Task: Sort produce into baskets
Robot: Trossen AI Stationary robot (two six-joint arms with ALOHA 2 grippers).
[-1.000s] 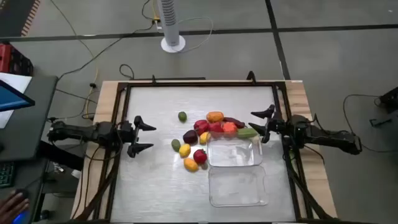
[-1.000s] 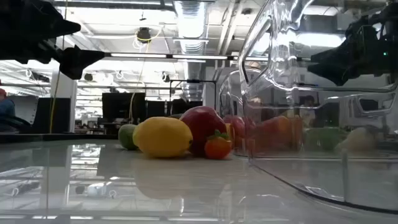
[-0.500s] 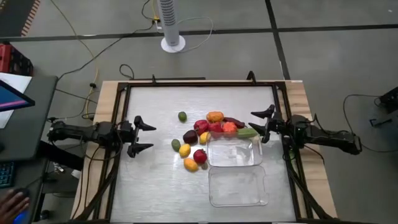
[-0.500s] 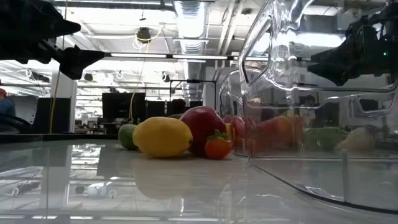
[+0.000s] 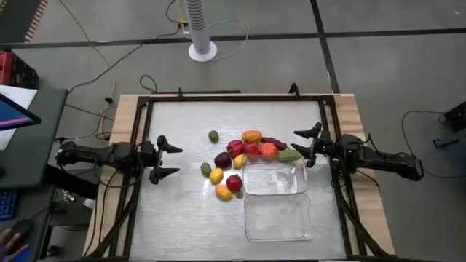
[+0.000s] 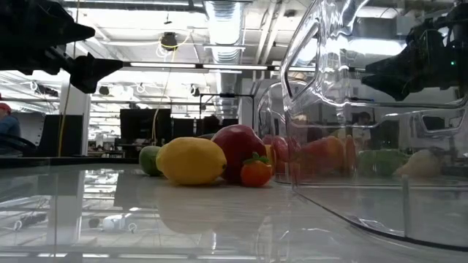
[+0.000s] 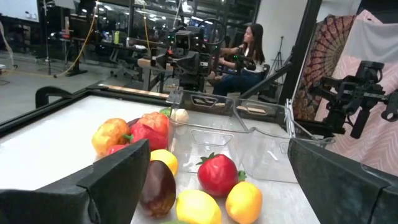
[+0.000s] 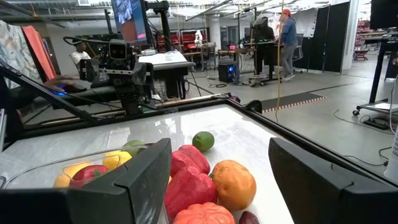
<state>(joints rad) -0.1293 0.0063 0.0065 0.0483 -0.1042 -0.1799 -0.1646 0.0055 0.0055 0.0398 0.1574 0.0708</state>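
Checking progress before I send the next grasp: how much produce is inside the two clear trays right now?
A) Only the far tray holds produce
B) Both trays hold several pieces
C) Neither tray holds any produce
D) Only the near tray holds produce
C: in the high view both the far tray and the near tray show only bare plastic, while the produce lies clustered on the table beside the far tray's edge.

Overhead, table-level and two facing wrist cameras share the produce (image 5: 244, 156).
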